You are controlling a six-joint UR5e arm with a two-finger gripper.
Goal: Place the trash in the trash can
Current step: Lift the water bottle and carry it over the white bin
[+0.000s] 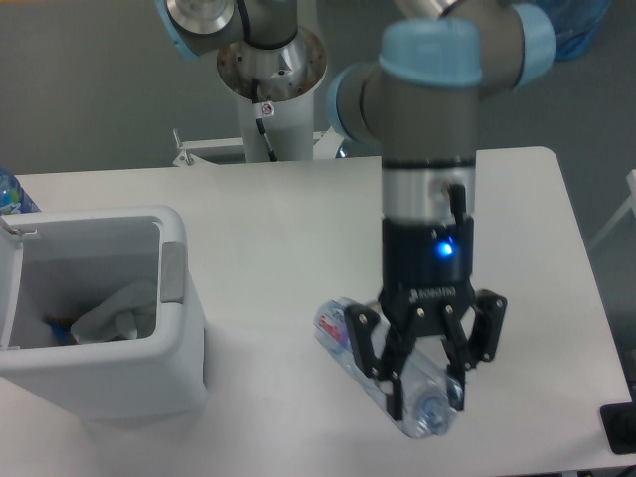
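White table (248, 209), white trash can (119, 383) standing at its left side

**White table on a grey floor**

A white table (248, 214) with rounded corners fills most of the view, its top smooth and matte under soft, even light that leaves only faint shadows. Behind the table's far edge the floor (89, 79) is a plain dull grey. A white pedestal column (273, 114) stands on that floor just behind the table's far edge, with a white bracket and bolts at its foot. Far beyond the table's back right corner a blue translucent bag (566, 25) lies on the floor. A small dark object (621, 427) sits on the table's near right corner, cut by the frame.
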